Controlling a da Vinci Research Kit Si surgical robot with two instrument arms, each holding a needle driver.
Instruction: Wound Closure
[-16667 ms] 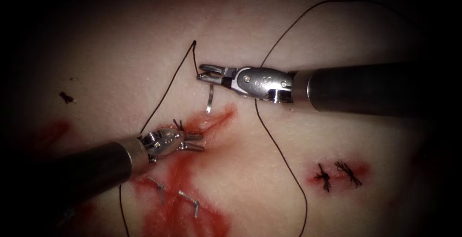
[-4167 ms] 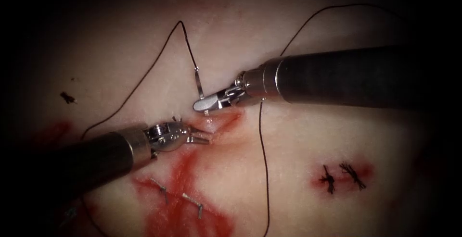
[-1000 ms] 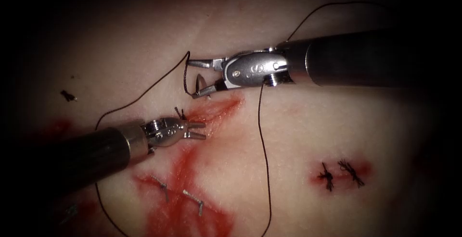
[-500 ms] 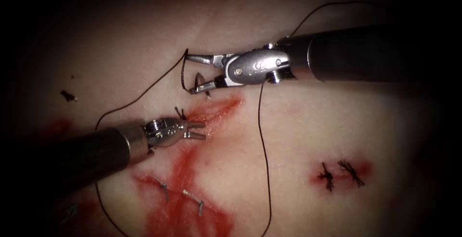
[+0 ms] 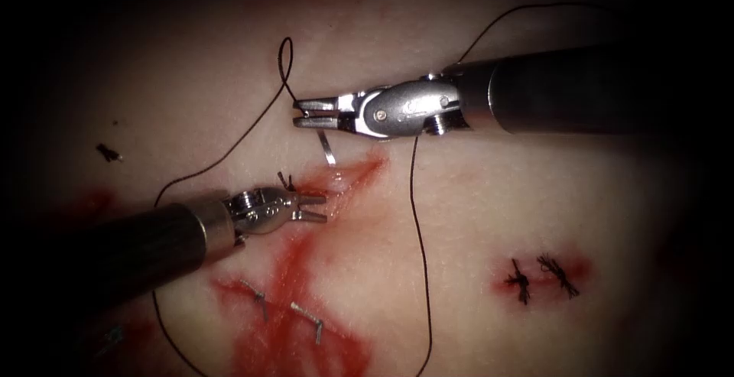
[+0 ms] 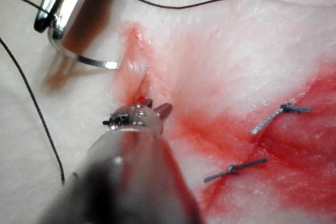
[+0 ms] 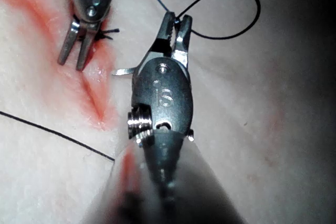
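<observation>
We see the right arm's steel tool [image 5: 306, 113] clamping the curved silver needle [image 5: 327, 149] near its threaded end, clear of the pale tissue [image 5: 474, 209], above the open red cut [image 5: 348, 178]; the left arm's tool [image 5: 317, 209], jaws slightly apart and empty, waits by one finished black knot [image 5: 284, 181].

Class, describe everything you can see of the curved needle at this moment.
The needle is a thin, bright, silvery curved strip that looks like steel. The right tool holds it with closed fingers near its rear end, where the dark thread joins and loops upward. Its body hangs below the fingers, curving down toward the upper end of the reddened cut. Its tip lies at the cut's edge; whether it has entered the tissue cannot be told. The left tool does not touch it.
</observation>
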